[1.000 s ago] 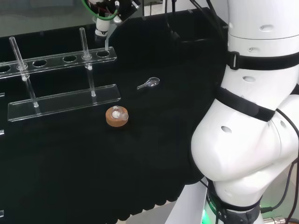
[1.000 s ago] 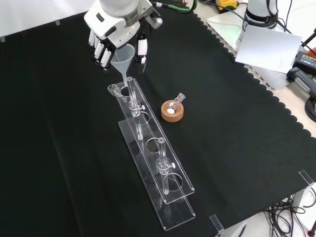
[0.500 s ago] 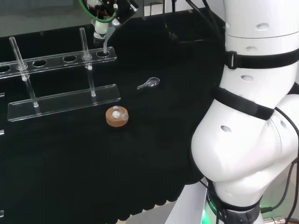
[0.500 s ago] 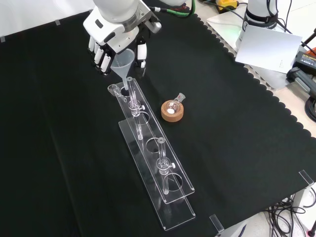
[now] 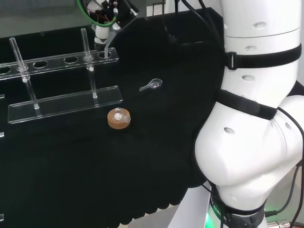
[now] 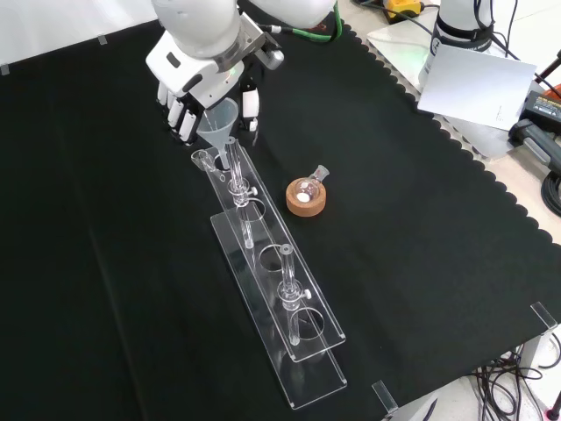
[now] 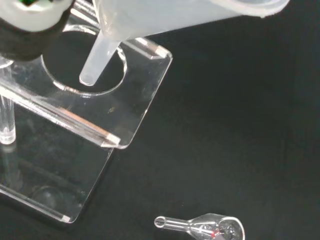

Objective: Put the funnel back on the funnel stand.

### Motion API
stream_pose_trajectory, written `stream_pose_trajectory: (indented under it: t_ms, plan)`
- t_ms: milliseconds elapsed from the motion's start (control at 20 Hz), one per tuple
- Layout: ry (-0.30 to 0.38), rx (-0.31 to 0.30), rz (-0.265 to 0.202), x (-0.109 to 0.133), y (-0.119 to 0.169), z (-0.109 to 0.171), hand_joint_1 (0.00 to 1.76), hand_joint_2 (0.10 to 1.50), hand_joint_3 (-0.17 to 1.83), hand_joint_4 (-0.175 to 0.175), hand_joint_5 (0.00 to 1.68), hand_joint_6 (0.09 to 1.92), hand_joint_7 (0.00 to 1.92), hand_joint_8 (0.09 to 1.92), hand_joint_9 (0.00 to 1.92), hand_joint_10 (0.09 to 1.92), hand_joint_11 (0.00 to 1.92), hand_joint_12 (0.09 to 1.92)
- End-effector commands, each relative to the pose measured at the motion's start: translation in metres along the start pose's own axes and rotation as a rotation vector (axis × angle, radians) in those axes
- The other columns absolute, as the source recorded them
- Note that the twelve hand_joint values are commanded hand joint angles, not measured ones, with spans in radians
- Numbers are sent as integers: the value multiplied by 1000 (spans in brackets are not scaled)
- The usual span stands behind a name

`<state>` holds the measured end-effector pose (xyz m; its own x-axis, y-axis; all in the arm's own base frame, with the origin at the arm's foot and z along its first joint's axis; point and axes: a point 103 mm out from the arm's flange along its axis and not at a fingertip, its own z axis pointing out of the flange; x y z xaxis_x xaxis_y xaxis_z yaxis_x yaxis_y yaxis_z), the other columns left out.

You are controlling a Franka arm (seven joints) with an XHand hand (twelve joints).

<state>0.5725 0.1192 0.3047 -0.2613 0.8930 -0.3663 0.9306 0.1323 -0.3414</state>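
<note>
Black bench: my robot hand (image 6: 195,83) pinches the funnel (image 6: 219,123); its tilted stem could catch the stand (image 6: 272,272) hole's rim.

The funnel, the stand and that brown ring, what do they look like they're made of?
Funnel: probably plastic; cloudy, translucent, matte, not glass-clear. Stand: likely clear acrylic; flat see-through plates with bright cut edges. Ring: looks like cork; dull brown and grainy.
</note>
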Motion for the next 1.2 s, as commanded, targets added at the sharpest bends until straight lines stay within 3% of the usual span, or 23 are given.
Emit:
stream_pose_trajectory:
  t_ms: [50, 100, 200, 250, 350, 550, 700, 850, 1050, 1200]
  plan:
    - [23, 21, -11, 3, 7, 18, 1041, 1018, 99, 175, 1064, 884, 937, 640, 1321, 180, 974, 957]
    - [22, 21, -11, 3, 6, 18, 1037, 1020, 100, 175, 1057, 895, 935, 641, 1316, 176, 966, 961]
    - [24, 20, -10, 4, 6, 19, 933, 968, 110, 52, 1011, 874, 929, 642, 1312, 164, 945, 979]
    - [25, 20, -9, 5, 7, 20, 902, 925, 172, 12, 991, 871, 925, 645, 1311, 155, 935, 991]
    - [31, 18, -10, 7, 8, 23, 871, 813, 385, -25, 957, 871, 913, 654, 1307, 140, 913, 1011]
    - [44, 9, -13, 8, 9, 29, 840, 700, 609, -39, 889, 874, 879, 669, 1273, 131, 846, 1066]
    - [68, 8, -22, 7, 8, 31, 800, 675, 645, -34, 695, 833, 750, 686, 1159, 107, 724, 1144]
    - [89, 25, -30, 7, 6, 33, 743, 651, 658, -29, 457, 591, 509, 690, 976, 87, 552, 1249]
    - [117, 18, -35, 7, 0, 31, 669, 643, 597, -12, 275, 188, 202, 667, 739, 87, 374, 1364]
    - [129, 15, -33, 5, -7, 27, 624, 640, 551, 2, 201, 87, 97, 637, 634, 87, 310, 1405]
